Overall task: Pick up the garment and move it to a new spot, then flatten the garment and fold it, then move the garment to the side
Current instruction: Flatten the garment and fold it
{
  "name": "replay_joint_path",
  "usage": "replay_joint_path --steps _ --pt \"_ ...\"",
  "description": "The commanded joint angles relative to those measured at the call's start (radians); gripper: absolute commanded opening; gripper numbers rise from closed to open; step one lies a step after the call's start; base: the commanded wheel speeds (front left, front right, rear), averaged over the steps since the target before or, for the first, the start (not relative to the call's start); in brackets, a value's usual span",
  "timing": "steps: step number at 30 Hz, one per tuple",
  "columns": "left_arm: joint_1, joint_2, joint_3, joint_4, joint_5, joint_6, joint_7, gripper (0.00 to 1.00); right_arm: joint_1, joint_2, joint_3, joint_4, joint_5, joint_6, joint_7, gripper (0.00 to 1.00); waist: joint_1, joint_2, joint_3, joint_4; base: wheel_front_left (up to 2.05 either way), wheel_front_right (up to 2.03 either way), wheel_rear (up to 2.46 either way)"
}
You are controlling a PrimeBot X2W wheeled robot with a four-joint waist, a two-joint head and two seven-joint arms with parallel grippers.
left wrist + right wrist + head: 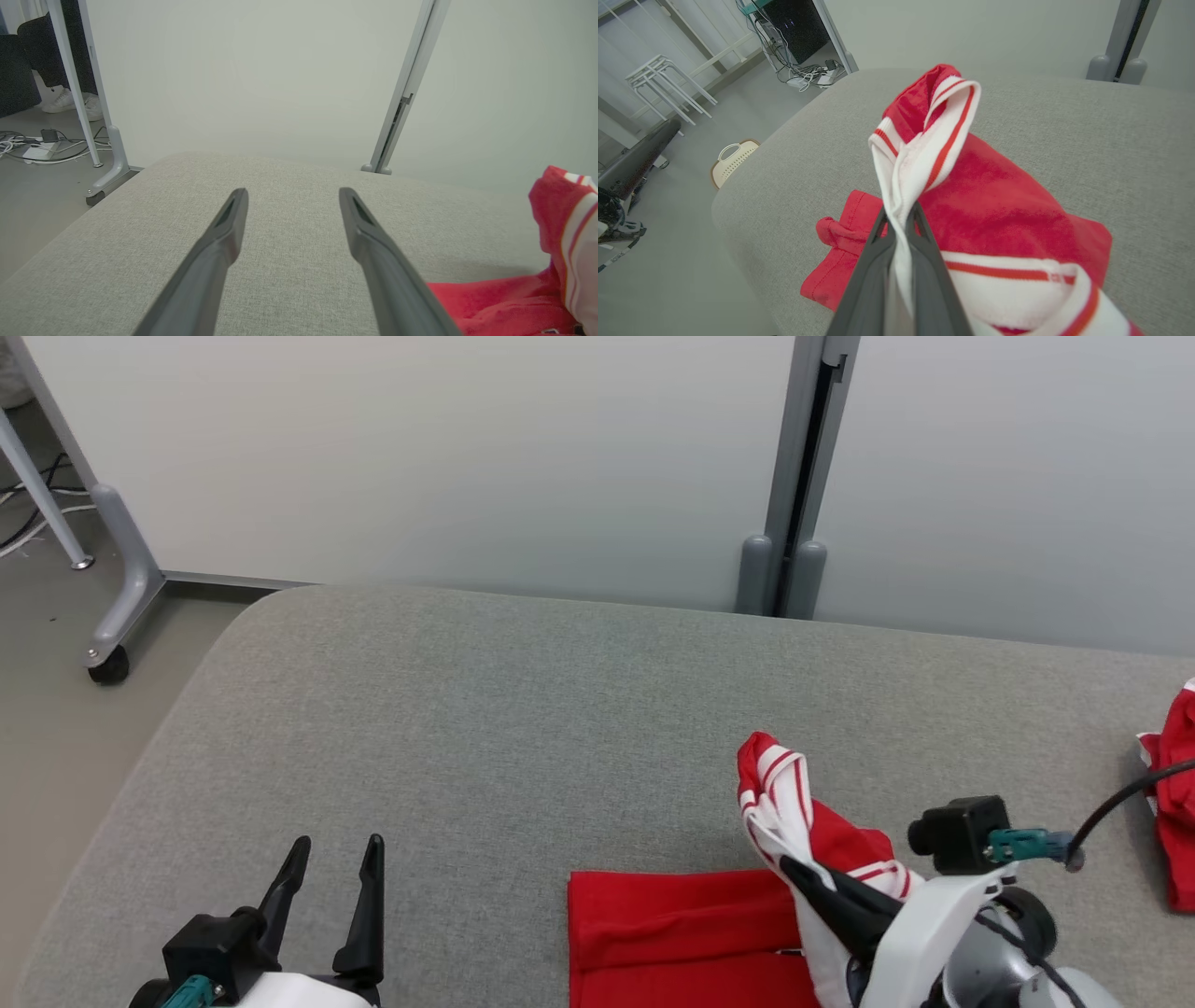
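Observation:
The garment [681, 933] is red with white, red-striped trim and lies at the near edge of the grey padded table [523, 728]. My right gripper [794, 873] is shut on the white striped trim [924, 154], holding that part lifted above the flat red cloth [999, 205]. The pinched trim stands up past the fingertips [920, 219]. My left gripper [336, 849] hovers open over bare table to the left of the garment, nothing between its fingers [231, 219]. The garment's edge [556, 261] shows at the right of the left wrist view.
Another red cloth [1178, 803] lies at the table's right edge. Grey partition panels [467, 457] with a post [794, 476] stand behind the table. A wheeled frame leg [117, 588] is on the floor at left. A white basket [733, 158] sits beside the table.

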Motion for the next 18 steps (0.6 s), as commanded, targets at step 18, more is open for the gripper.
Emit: replay_joint_path --steps 18 --pt "-0.042 -0.004 -0.017 0.054 -0.006 -0.024 0.006 1.0 -0.126 0.188 0.164 0.348 0.088 0.0 -0.08 0.0 0.0 0.0 0.007 0.11 0.0 0.0 0.0"
